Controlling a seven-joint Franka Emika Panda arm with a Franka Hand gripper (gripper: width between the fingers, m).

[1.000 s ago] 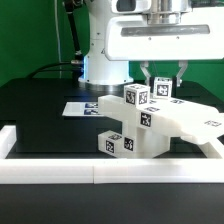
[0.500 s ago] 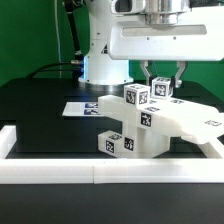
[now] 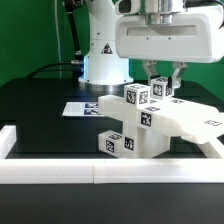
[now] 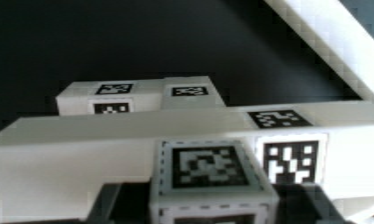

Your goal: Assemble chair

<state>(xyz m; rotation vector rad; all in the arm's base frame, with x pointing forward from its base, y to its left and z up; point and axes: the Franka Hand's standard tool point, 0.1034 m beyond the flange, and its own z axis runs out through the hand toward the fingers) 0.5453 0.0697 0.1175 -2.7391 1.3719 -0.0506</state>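
The chair (image 3: 150,125) stands partly built, a white slab with tagged posts, leaning against the front rail. My gripper (image 3: 163,82) is right above it, shut on a tagged square post (image 3: 160,88) that stands upright at the chair's top. In the wrist view that post (image 4: 210,165) sits between my dark fingers (image 4: 122,203), with my gripper (image 4: 210,205) closed on its two sides. Beyond it lie the chair's slab (image 4: 131,135) and a tagged block (image 4: 148,95).
The marker board (image 3: 76,108) lies flat on the black table behind the chair. A long white rail (image 3: 100,172) runs along the front, and another rail (image 3: 8,140) borders the exterior view's left. The robot's base (image 3: 100,60) stands at the back.
The hand's white body has turned in place, while the held post stays almost where it was. The chair has not moved.
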